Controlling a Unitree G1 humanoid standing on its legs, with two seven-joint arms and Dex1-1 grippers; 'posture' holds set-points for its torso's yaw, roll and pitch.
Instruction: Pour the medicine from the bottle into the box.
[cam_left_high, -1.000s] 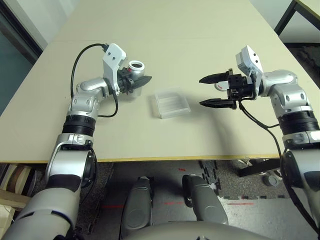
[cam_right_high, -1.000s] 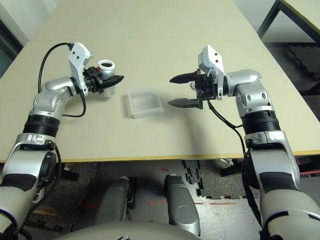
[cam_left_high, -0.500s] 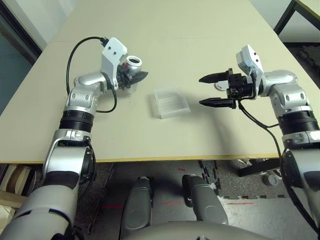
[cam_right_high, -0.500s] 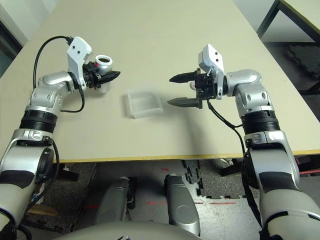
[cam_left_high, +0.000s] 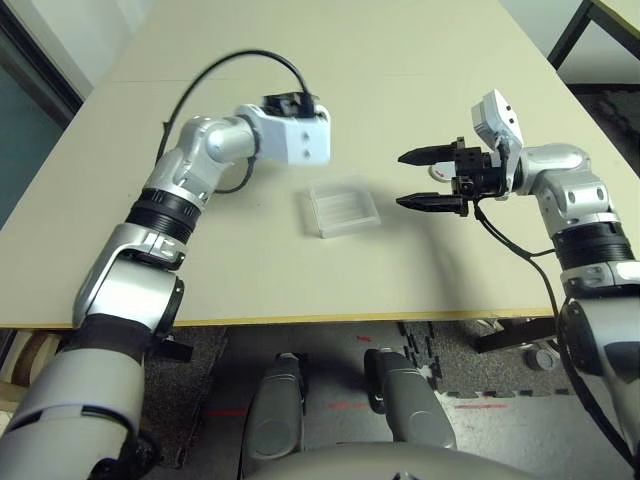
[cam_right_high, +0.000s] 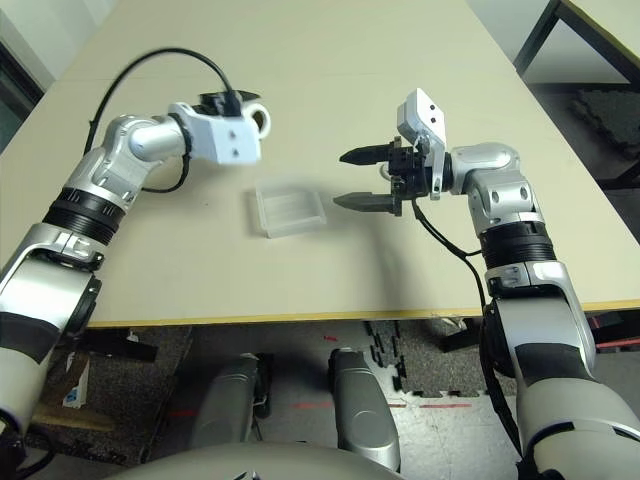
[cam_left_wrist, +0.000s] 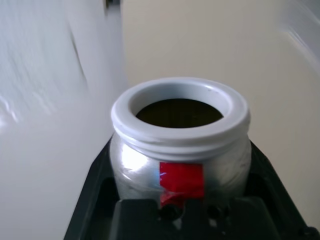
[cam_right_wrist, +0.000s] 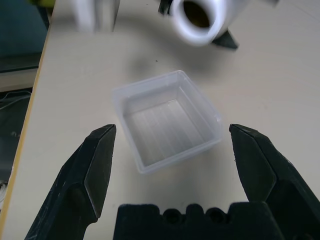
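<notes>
1. My left gripper (cam_left_wrist: 185, 210) is clamped on the bottle (cam_left_wrist: 180, 142), cap off, its white mouth tipped sideways toward the box (cam_left_high: 343, 206); my right gripper (cam_left_high: 425, 180) hangs with jaws spread wide and empty, just beside the box's other side.
2. The box sits flat on the table (cam_left_high: 330, 60) between the two grippers, nothing visible in it from the right wrist view.
3. To pour well, I'd bring the bottle mouth over the middle of the box before tipping further, and keep it low so a small pill can't bounce out.
4. I'd judge the right gripper could steady the box if it slides.
5. The medicine I can't make out: the bottle's inside looks dark brown, no separate pill readable.
6. The left hand is blurred in the head views, hiding the fingers there.
</notes>
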